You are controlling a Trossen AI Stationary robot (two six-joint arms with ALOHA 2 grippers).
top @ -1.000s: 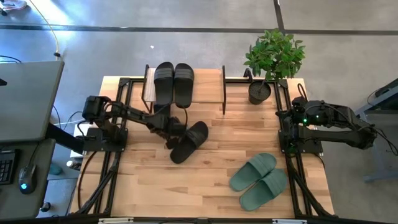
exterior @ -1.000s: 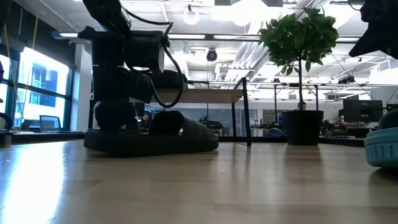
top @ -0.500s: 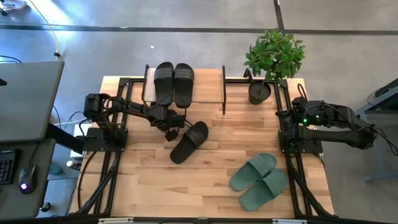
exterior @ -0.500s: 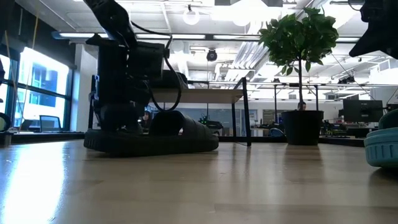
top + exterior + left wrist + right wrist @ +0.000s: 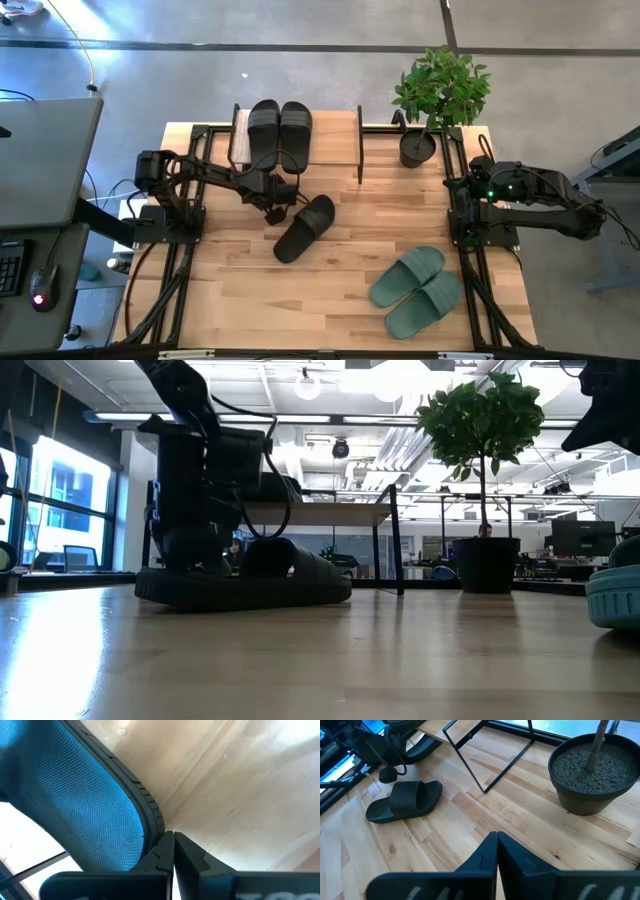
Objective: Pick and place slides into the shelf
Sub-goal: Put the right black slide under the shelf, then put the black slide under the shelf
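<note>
Two black slides (image 5: 265, 133) (image 5: 296, 135) lie side by side on the shelf's plank top (image 5: 335, 140) at the far edge. A third black slide (image 5: 305, 228) lies sole down on the table in front of the shelf; it also shows in the low view (image 5: 245, 575) and right wrist view (image 5: 407, 800). My left gripper (image 5: 173, 840) is shut, low by that slide's far end (image 5: 276, 205). The green pair (image 5: 407, 275) (image 5: 425, 303) lies at the near right. My right gripper (image 5: 497, 837) is shut and empty at the table's right side. My left gripper's shut fingertips stand right beside the black slide's rim (image 5: 152, 815), slanting down at it from the table's left. I cannot tell whether they touch it. The slide lies flat on the table.
A potted plant (image 5: 438, 95) stands at the far right, next to the shelf's black frame (image 5: 360, 160). Bare wood lies between the black slide and the green pair.
My left gripper has drawn back beside the black slide toward the far edge and the shelf, its arm stretching out straighter. The slide has stayed where it lay.
</note>
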